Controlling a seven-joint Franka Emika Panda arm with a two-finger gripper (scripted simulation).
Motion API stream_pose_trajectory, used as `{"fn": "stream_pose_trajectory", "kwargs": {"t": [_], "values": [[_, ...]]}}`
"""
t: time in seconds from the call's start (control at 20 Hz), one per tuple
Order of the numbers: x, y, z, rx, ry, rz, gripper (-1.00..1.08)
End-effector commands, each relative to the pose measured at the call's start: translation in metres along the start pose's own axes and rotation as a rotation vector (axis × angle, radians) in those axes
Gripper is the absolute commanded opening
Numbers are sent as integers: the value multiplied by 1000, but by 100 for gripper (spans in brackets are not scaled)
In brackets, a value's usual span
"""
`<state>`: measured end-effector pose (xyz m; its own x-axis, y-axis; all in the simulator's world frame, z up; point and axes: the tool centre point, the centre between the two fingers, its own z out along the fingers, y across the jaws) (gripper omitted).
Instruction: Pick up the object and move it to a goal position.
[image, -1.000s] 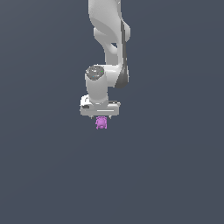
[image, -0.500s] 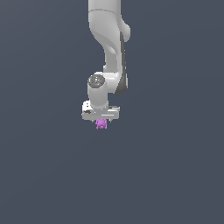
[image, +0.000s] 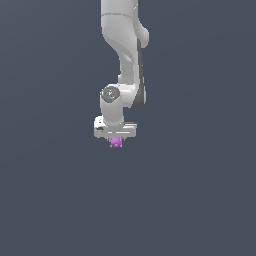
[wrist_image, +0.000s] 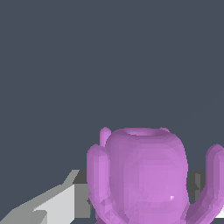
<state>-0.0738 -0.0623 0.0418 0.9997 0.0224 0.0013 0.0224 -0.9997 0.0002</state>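
My gripper (image: 116, 140) points straight down, its fingers pinching the purple-magenta object (image: 116, 142), which pokes out just beneath the white hand. In the wrist view I see the object (wrist_image: 142, 175) as a rounded lump with stubby nubs, a grey finger (wrist_image: 52, 203) on each side of it.

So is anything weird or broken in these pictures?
Nothing looks broken or spilled. The purple object sits tucked just under the white gripper, and in the wrist view it looks whole, with its little nubs sticking out. The one plain thing: all around is only flat grey, with no goal marker showing.
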Motion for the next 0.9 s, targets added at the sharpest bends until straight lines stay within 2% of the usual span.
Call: {"fn": "stream_pose_trajectory", "kwargs": {"t": [0.0,0.25,0.45,0.85], "values": [[0,0,1,0,-1,0,-100],[-1,1,0,0,0,0,-100],[-6,12,-4,0,0,0,-100],[-32,64,-21,1,0,0,-100]]}}
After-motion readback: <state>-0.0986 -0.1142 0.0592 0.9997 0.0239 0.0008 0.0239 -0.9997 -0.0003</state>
